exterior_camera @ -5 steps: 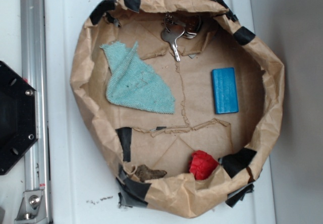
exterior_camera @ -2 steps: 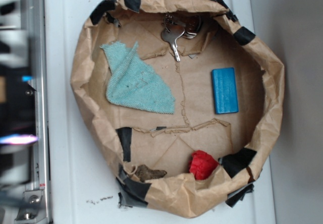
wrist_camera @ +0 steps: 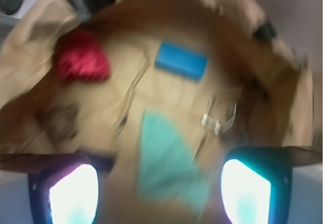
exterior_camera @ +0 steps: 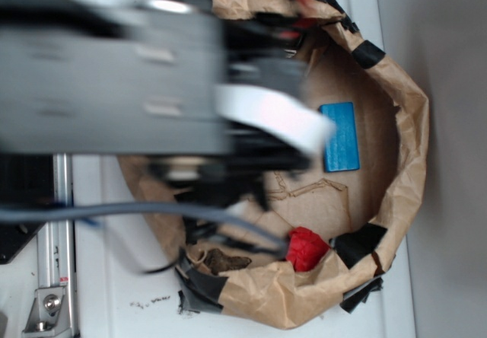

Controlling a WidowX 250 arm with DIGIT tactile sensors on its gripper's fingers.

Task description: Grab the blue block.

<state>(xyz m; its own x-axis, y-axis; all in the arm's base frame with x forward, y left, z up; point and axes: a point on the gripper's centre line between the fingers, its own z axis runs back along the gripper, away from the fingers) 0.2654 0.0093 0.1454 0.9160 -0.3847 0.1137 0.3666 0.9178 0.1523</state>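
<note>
The blue block (exterior_camera: 340, 136) lies flat on the floor of the brown paper basin (exterior_camera: 403, 94), toward its right side. It also shows in the wrist view (wrist_camera: 181, 61), far ahead of the jaws. My gripper (wrist_camera: 159, 193) is open and empty, its two glowing fingers (wrist_camera: 73, 193) wide apart above the teal cloth (wrist_camera: 169, 158). In the exterior view the blurred arm (exterior_camera: 114, 87) covers the left half of the basin; the fingertips are hidden there.
A red crumpled object (exterior_camera: 307, 248) and a brown scrap (exterior_camera: 224, 261) lie at the basin's near edge. Keys (wrist_camera: 219, 120) lie right of the cloth. The basin's raised paper walls with black tape ring everything. A metal rail (exterior_camera: 57, 239) runs on the left.
The arm has swung in from the left and now hangs over the basin's left half, hiding the cloth and keys in the exterior view. The objects have not moved.
</note>
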